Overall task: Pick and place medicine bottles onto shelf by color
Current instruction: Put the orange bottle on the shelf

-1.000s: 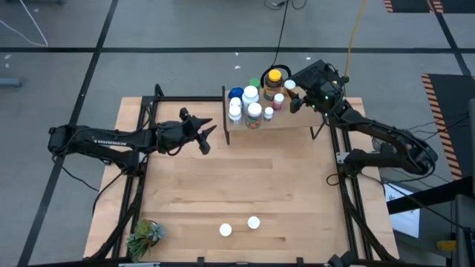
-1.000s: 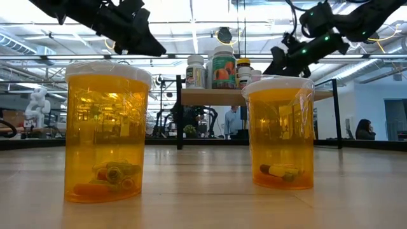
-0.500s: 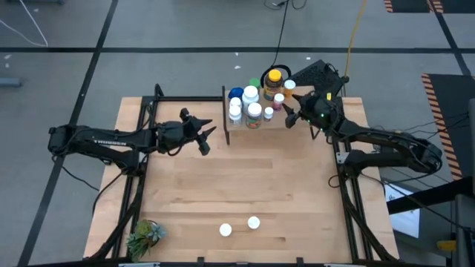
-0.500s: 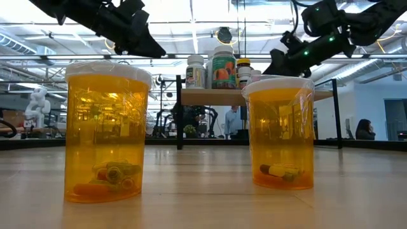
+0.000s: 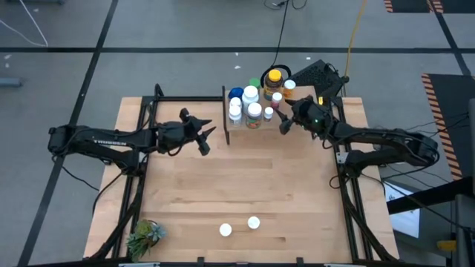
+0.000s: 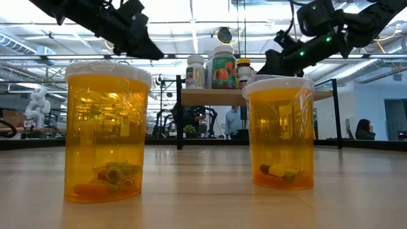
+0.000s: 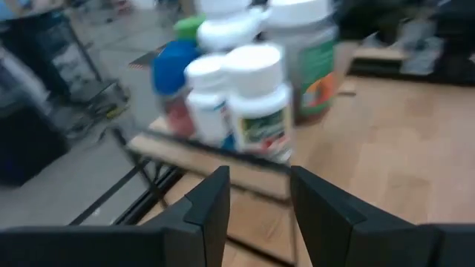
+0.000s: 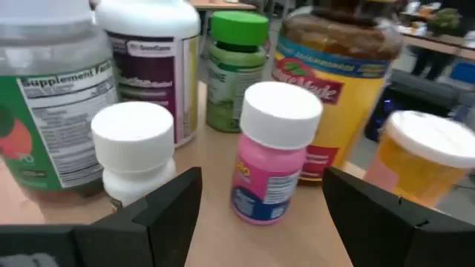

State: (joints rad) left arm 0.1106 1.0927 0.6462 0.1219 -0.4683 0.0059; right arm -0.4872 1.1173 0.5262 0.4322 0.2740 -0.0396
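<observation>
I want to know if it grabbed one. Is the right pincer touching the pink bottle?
Apart. In the right wrist view the open right pincer sits short of the pink bottle, empty.

You're in a robotics lab. Taped concrete floor (image 5: 185, 30), ceiling trusses (image 6: 203, 57), more rigs and seated people (image 6: 364, 129) behind the table (image 5: 237, 193).

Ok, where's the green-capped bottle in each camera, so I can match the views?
High view: green-capped bottle sits at the far side of the bottle cluster.
Low view: cannot pick it out; nearer bottles block it.
Left wrist view: its cap shows behind the blue cap.
Right wrist view: mid-row, beside the yellow-labelled jar.
Shared landmark: the large green-labelled supplement bottle.
</observation>
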